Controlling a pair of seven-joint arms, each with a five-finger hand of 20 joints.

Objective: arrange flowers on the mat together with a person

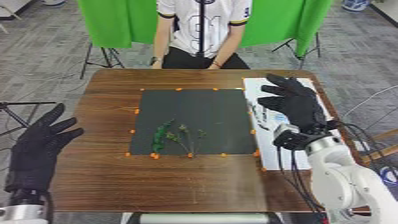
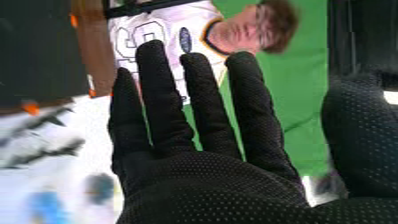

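My right hand (image 1: pixel 298 107) is over the white sheet (image 1: pixel 274 159), fingers wide apart, and it hides a bit of the sheet. Some stuff (image 2: pixel 55 149) there is too blurry to name. Green stems (image 1: pixel 160 136) lie on the dark mat (image 1: pixel 194 106), on the side near me. My left hand (image 1: pixel 37 145) has its fingers less wide apart, and its arm is cut off.

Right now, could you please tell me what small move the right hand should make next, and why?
I would probably ease the right hand down toward the blurred sprig on the white sheet. The hand is open, holds nothing and is over that sheet, while the green stems already lie on the near part of the dark mat.
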